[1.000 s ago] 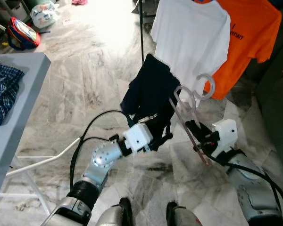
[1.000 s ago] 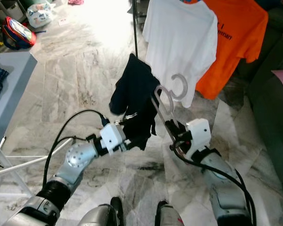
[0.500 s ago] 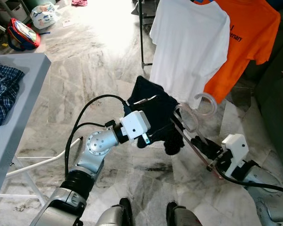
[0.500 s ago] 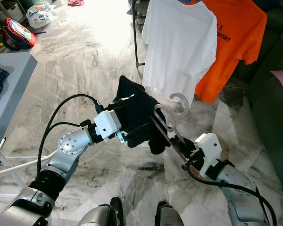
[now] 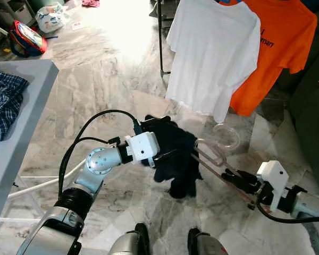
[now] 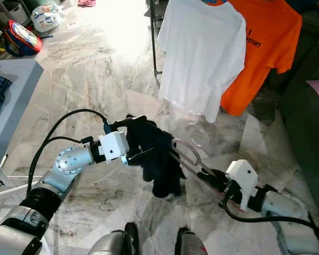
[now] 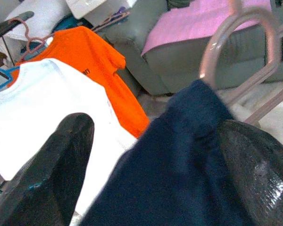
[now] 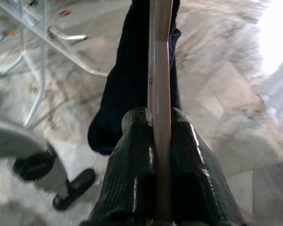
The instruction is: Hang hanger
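Observation:
A pale pink hanger (image 5: 211, 158) lies tilted low over the marble floor, its hook (image 5: 226, 137) pointing toward the hanging shirts. A dark navy garment (image 5: 176, 155) is draped over its far end and sags down. My right gripper (image 5: 238, 178) is shut on the hanger's lower bar; in the right wrist view the fingers (image 8: 132, 155) clamp the bar (image 8: 159, 70). My left gripper (image 5: 160, 139) is open, one finger on each side of the garment. The left wrist view shows the navy cloth (image 7: 179, 155) between the wide-spread fingers (image 7: 61, 160).
A white T-shirt (image 5: 212, 53) and an orange T-shirt (image 5: 279, 42) hang on a rack with a black pole (image 5: 159, 37) ahead. A grey table (image 5: 21, 138) with a plaid cloth (image 5: 2, 101) stands left. A dark sofa (image 5: 311, 106) is on the right.
My right arm has come down a little. The hanger with the navy garment turned and came down a little, and my right gripper moved down and right with it.

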Robot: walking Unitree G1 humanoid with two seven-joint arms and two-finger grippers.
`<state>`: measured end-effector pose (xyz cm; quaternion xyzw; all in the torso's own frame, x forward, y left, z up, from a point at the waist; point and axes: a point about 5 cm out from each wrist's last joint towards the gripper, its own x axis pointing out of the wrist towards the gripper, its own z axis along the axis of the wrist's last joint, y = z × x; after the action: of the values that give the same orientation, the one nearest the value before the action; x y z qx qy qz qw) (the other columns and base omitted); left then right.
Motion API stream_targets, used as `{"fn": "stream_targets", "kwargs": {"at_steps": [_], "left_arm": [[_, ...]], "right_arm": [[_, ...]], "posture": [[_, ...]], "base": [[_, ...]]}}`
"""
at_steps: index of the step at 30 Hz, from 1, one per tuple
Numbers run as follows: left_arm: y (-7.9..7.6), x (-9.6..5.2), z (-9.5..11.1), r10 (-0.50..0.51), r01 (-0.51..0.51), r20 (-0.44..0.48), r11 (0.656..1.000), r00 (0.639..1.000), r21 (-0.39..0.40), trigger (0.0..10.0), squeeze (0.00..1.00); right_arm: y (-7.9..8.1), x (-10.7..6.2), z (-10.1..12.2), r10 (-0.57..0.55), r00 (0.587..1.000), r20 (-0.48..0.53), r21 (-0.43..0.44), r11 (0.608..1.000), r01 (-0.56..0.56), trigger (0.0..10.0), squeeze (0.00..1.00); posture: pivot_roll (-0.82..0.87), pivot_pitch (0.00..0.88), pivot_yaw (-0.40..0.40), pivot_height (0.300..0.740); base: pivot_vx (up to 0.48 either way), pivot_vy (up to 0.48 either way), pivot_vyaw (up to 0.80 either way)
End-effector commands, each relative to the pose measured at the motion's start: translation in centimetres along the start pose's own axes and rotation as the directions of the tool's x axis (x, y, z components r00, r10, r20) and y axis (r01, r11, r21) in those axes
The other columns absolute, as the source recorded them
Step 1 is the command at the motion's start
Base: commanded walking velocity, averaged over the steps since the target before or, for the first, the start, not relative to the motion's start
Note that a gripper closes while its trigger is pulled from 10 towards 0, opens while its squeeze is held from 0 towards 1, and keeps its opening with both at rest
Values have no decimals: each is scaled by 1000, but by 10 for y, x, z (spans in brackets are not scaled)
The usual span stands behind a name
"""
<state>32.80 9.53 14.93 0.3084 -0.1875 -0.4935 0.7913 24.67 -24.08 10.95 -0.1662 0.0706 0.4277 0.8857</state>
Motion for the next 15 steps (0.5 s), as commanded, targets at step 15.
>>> {"fn": "stream_targets", "kwargs": {"at_steps": [15], "left_arm": [[-7, -6, -16, -178, 180, -106, 984, 978, 14, 10000, 1000]], "right_arm": [[7, -7, 21, 188, 982, -18, -116, 975, -189, 10000, 0]], "posture": [[-93, 273, 88, 740]], "base": [[0, 0, 0]]}}
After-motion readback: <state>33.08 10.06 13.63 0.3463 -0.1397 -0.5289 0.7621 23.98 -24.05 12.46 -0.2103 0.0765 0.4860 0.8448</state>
